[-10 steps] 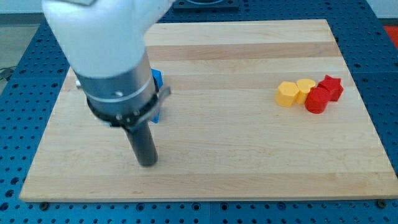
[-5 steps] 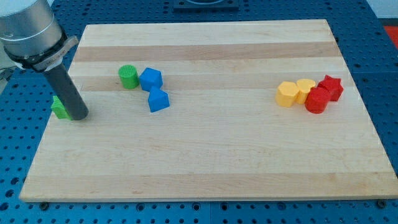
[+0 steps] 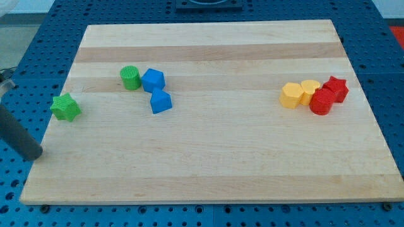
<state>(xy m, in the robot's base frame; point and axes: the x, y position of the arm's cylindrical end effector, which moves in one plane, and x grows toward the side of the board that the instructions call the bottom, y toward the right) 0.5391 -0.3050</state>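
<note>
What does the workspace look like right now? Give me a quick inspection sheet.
Surface: wooden board on a blue perforated table.
Things: green star block at the board's left edge; green cylinder touching a blue block, with a second blue block just below; at the view's right, two yellow blocks and two red blocks bunched together.
Clutter: nothing seen.
Tip: my tip sits off the board's left edge, below and left of the green star, apart from it.
Cables: a thin dark one at the view's left edge, beyond the table.
Surroundings: dark fixture at the view's top.
</note>
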